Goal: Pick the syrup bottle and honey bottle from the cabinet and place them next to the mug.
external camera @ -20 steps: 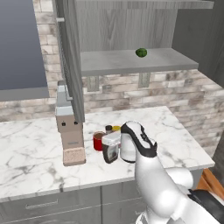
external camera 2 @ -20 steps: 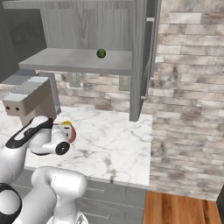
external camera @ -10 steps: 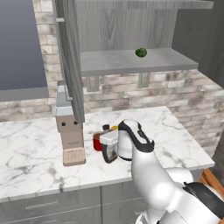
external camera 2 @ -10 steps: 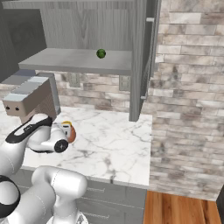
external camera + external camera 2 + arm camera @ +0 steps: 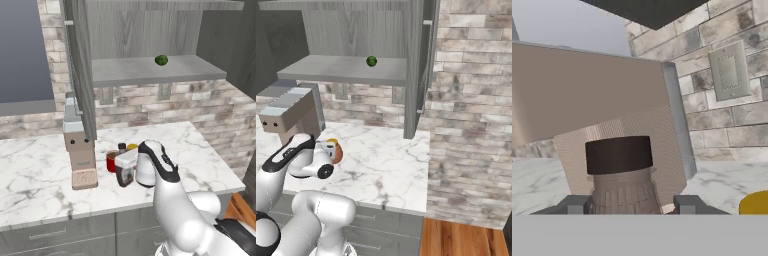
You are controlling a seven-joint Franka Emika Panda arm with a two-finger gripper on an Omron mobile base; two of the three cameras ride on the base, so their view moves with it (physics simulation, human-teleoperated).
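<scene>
I can't read any text, brand, number or sign from here. The syrup bottle has a pale label on its side, but in the left base view it is a blur with no letters I can make out. In the hand view I only see its black cap and ribbed neck, which are blank. The tan box behind it carries a small grey mark on its front, too blurred to read. The wall plate on the brick is plain. The mug and honey bottle show no markings.
</scene>
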